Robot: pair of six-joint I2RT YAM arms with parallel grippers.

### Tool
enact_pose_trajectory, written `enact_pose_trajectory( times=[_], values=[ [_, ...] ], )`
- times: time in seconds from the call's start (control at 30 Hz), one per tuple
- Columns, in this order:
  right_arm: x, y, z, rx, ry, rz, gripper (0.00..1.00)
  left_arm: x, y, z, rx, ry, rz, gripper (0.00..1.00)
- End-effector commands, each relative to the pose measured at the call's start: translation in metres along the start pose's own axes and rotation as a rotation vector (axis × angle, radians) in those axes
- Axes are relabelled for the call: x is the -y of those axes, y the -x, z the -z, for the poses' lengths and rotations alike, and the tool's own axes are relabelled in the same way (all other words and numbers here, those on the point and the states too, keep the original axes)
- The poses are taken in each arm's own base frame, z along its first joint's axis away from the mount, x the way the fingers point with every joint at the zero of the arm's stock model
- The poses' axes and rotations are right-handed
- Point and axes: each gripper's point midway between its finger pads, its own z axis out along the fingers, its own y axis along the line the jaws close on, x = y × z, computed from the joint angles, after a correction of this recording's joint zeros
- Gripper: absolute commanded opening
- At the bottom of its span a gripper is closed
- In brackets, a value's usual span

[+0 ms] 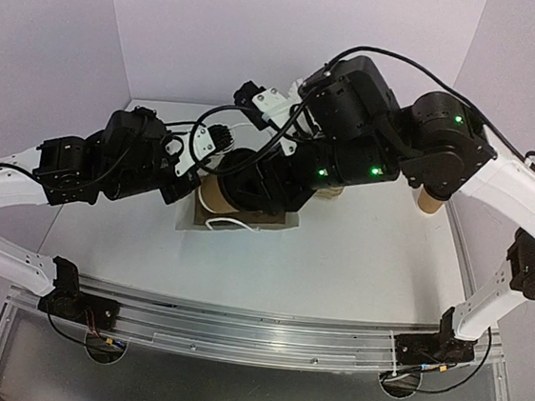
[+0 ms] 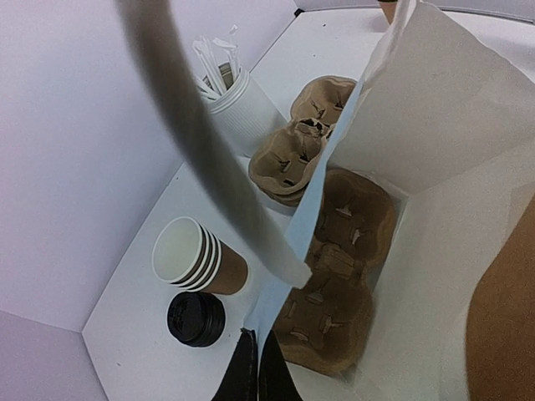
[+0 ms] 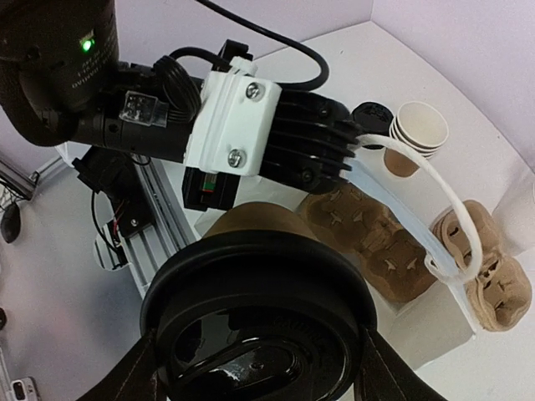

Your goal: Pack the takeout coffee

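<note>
My right gripper (image 3: 259,368) is shut on a takeout coffee cup (image 3: 259,309), brown kraft with a black lid, and holds it over the open mouth of the white paper bag (image 2: 435,109). In the top view the cup (image 1: 213,193) hangs just above the bag (image 1: 246,222). A brown cardboard cup carrier (image 2: 334,276) lies in the bottom of the bag. My left gripper (image 2: 257,368) is shut on the bag's far edge and holds it open; it also shows in the right wrist view (image 3: 351,154). The held cup's side fills the left wrist view's right edge (image 2: 501,334).
A stack of empty kraft cups (image 2: 196,255) and a stack of black lids (image 2: 196,318) stand left of the bag. Spare carriers (image 2: 301,138) and the white stick holder (image 2: 234,100) sit behind. Another kraft cup (image 1: 430,200) stands at the far right.
</note>
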Motion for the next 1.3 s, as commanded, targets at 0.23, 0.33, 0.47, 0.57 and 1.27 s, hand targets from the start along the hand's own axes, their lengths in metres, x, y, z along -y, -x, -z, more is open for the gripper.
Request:
enact_pose_trajectory(
  times=[0.23, 0.33, 0.47, 0.57, 1.27],
  values=[
    [0.004, -0.001, -0.054, 0.01, -0.129, 0.356, 0.45, -0.007, 0.02, 0.019, 0.095, -0.031, 0.131, 0.0],
    [0.01, -0.003, -0.064, 0.0, -0.132, 0.369, 0.45, -0.006, 0.022, 0.022, 0.113, -0.047, 0.133, 0.0],
    [0.008, -0.017, -0.075, -0.032, -0.099, 0.408, 0.45, -0.005, 0.024, 0.024, 0.128, -0.057, 0.15, 0.0],
    [0.008, -0.036, -0.079, -0.064, -0.071, 0.443, 0.45, -0.007, 0.022, 0.025, 0.127, -0.055, 0.159, 0.0],
    [0.077, -0.074, -0.07, -0.093, -0.477, 0.25, 0.4, -0.011, 0.018, 0.024, 0.117, -0.03, 0.107, 0.0]
  ],
)
